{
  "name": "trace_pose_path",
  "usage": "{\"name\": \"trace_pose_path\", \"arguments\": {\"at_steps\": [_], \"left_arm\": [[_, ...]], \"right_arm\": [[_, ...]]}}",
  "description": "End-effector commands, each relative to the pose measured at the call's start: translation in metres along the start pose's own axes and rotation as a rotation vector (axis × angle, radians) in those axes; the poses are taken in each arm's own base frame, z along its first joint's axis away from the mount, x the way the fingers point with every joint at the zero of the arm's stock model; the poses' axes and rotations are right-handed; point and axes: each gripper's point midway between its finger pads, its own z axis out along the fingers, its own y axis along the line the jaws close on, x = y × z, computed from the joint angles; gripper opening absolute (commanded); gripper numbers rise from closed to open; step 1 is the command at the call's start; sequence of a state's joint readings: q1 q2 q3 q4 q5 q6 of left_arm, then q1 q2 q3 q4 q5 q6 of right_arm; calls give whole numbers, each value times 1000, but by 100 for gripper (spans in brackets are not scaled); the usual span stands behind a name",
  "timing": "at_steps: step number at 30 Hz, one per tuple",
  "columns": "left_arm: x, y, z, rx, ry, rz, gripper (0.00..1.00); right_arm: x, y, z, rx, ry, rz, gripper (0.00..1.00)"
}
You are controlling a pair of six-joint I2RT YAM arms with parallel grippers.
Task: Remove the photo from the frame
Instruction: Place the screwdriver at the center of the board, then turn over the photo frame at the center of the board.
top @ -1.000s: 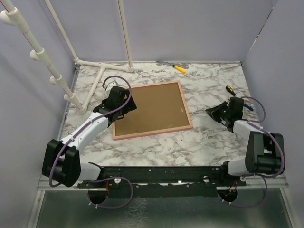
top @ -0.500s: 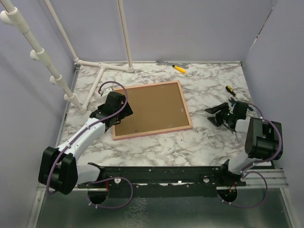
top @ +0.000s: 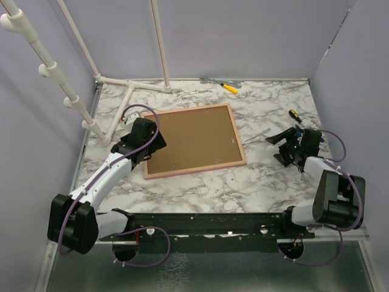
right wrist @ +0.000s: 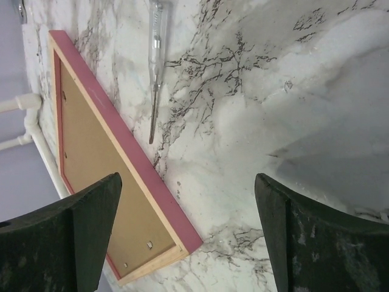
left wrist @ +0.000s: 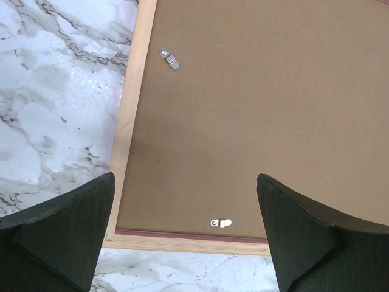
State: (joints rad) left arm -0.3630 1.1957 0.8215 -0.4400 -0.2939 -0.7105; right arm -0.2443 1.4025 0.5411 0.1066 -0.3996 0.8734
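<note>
Right gripper (right wrist: pixel 185 182) gapes empty, screwdriver (right wrist: pixel 156 61) lying ahead; a second ago it was clenched. Left gripper (left wrist: pixel 185 177) spread, empty, above the frame (left wrist: pixel 243 91).

Lab booth: lilac screens (top: pixel 243 36) around marble-print table (top: pixel 200 182).

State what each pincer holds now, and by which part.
Nothing is held. The left pincer hangs open over the frame; the right pincer stands open over the marble table, the clear screwdriver lying free on it.

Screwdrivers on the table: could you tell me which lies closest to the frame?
The clear-handled screwdriver, tip beside the frame's right edge; the yellow screwdriver and black-and-yellow screwdriver lie farther off.
</note>
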Motion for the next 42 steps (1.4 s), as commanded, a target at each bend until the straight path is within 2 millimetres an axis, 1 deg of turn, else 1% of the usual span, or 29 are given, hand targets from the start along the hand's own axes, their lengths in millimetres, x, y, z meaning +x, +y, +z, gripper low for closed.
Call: {"name": "trace_pose_path", "arguments": {"at_steps": [1,3,5,8,10,13,16,19,25,27,29,31,34,37,42], "left_arm": [[0,13,-4,-40,-16,-5,99],[1,14,-4,-41,-15,-2,99],[1,15,-4,-44,-14,-1,99],[1,13,-5,-35,-14,-5,99],[2,13,-6,-28,-11,0,99],[5,14,-7,-23,-5,5,98],[7,17,-8,-25,-5,15,96],[9,23,-4,-48,-10,21,88],[23,34,10,-88,8,8,74],[27,41,15,-113,9,1,71],[31,48,19,-134,-1,-7,69],[32,53,23,-150,-8,-20,67],[33,59,29,-173,-25,-26,66],[29,56,35,-158,-33,-29,66],[29,52,39,-123,-35,-44,66]], "right_arm": [[-5,-10,-14,52,-48,-98,93],[-10,1,-19,20,-66,-158,93],[-14,13,-24,-25,-72,-212,90],[-14,27,-27,-71,-71,-284,86],[-10,36,-27,-83,-59,-333,83],[2,51,-24,-112,-39,-409,81],[18,67,-21,-140,-15,-482,79],[28,83,-18,-153,-6,-545,76],[58,116,-16,-206,10,-702,73],[69,121,-14,-216,22,-737,73],[74,125,-12,-210,15,-765,73],[77,120,-8,-172,31,-780,70],[75,115,-1,-131,28,-795,67],[73,106,8,-78,27,-819,64],[84,94,22,-10,55,-855,60]]}}
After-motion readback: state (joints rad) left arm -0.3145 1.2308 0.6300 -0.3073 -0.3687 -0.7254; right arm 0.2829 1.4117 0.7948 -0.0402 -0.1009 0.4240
